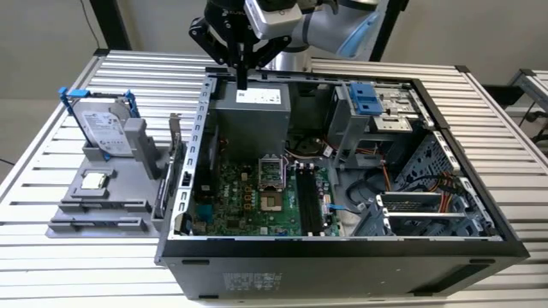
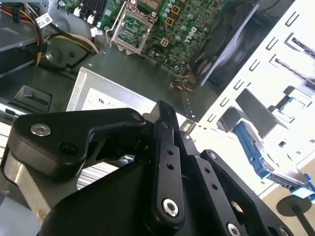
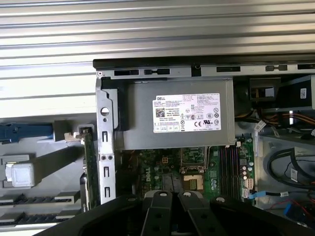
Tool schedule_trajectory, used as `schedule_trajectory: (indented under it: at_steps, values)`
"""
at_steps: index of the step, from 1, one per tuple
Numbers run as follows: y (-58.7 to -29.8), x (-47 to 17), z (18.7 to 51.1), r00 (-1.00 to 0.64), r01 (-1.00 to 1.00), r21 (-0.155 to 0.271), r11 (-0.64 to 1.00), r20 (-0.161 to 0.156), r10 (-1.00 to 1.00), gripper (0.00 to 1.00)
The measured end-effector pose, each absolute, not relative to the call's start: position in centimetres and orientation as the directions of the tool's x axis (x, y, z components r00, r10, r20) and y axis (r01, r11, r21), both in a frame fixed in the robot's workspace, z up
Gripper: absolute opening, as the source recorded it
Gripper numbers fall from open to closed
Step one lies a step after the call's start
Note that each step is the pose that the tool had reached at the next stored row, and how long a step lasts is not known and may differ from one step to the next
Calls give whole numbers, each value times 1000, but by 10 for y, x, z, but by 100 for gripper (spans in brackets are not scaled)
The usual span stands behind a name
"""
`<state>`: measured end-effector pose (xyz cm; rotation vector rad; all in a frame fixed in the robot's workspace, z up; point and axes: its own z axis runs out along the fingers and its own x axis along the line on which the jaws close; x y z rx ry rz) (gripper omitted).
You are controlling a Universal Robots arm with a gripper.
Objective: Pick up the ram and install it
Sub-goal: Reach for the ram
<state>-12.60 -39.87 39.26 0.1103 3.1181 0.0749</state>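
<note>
Ram [image 1: 99,206] lies edge-up in the grey holder [image 1: 128,192] on the surface [image 1: 51,269] outside the case [image 1: 342,256], its long axis running across the exterior view. The gripper [image 1: 242,82] hangs over the power supply [image 1: 253,119], jaws closed on nothing. The ram sits well apart from them, toward the exterior view's left and nearer that camera.

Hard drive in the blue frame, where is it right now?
In the exterior view the hard drive stands upright on the gray fixture at the exterior view's left, outside the open computer case.
</note>
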Motion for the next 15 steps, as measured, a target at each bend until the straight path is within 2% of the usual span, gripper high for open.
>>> schedule_trajectory:
  at_steps: [15]
  values:
    - [-399, -134, 393, -997, 70, 49, 996, -19, 71, 0]
